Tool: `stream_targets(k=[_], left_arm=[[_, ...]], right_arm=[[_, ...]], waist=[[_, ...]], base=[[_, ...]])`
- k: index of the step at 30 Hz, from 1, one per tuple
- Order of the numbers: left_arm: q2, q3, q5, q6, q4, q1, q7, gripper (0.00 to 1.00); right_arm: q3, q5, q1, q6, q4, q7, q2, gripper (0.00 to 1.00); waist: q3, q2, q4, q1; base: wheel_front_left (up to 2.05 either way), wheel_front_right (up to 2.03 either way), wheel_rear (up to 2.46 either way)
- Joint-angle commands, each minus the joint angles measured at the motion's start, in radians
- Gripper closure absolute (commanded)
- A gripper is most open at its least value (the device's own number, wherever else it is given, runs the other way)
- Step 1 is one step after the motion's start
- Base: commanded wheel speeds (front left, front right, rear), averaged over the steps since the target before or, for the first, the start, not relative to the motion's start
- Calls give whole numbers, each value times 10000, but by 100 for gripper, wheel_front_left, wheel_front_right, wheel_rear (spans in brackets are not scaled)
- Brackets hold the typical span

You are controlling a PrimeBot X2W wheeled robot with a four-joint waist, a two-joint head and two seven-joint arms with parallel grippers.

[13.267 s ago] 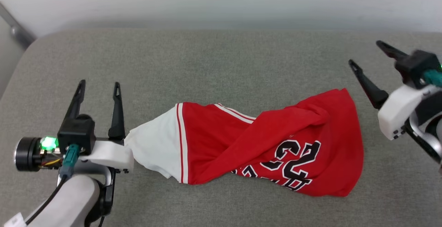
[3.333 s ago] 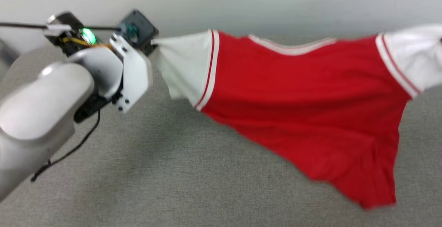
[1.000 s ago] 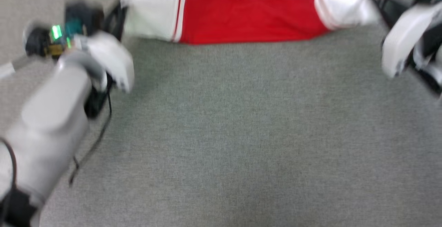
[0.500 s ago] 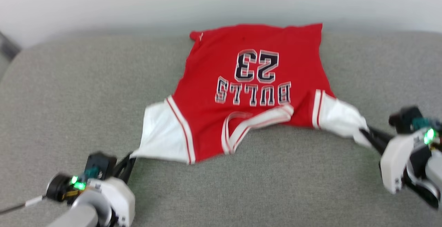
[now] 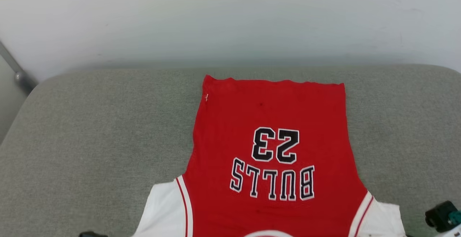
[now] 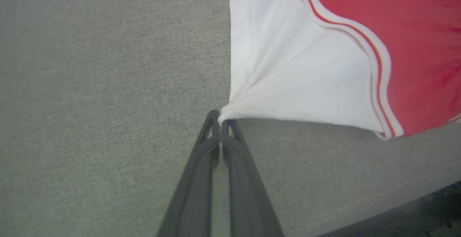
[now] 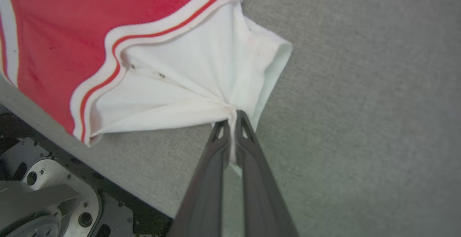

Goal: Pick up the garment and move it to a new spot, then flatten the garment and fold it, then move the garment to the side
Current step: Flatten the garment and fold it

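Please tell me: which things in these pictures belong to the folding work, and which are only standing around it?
Belong to the job:
- red Bulls jersey, spread print-up
- left gripper, shut on the jersey
- right gripper, shut on the jersey

Only around it:
- grey cushion under the jersey
- white wall behind
- metal bar at far left
- robot base

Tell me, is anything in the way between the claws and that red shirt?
Nothing visible is. The left claw is shut on one white sleeve of the red jersey T-shirt with the black 23, and the right claw is shut on the other sleeve. The shirt lies spread on the grey fabric cushion.
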Motion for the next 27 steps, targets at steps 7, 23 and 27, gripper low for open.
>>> stream_targets(k=[7, 23, 27], left_arm=[[284, -120, -103, 556, -938, 658, 184, 100], [310, -124, 888, 1180, -2117, -316, 244, 100], [251, -105, 1257, 1271, -2463, -770, 297, 100]], right_arm=[[-772, -91, 1340, -11, -902, 1138, -420, 100], [-4542, -125, -249, -9, -3587, 3939, -2546, 0], [-5084, 128, -1532, -9, -4243, 5765, -3300, 0]], waist=[[-40, 0, 98, 4], [1203, 0, 736, 4], [2012, 0, 1179, 4]], base=[[0, 0, 0], [0, 0, 0], [0, 0, 0]])
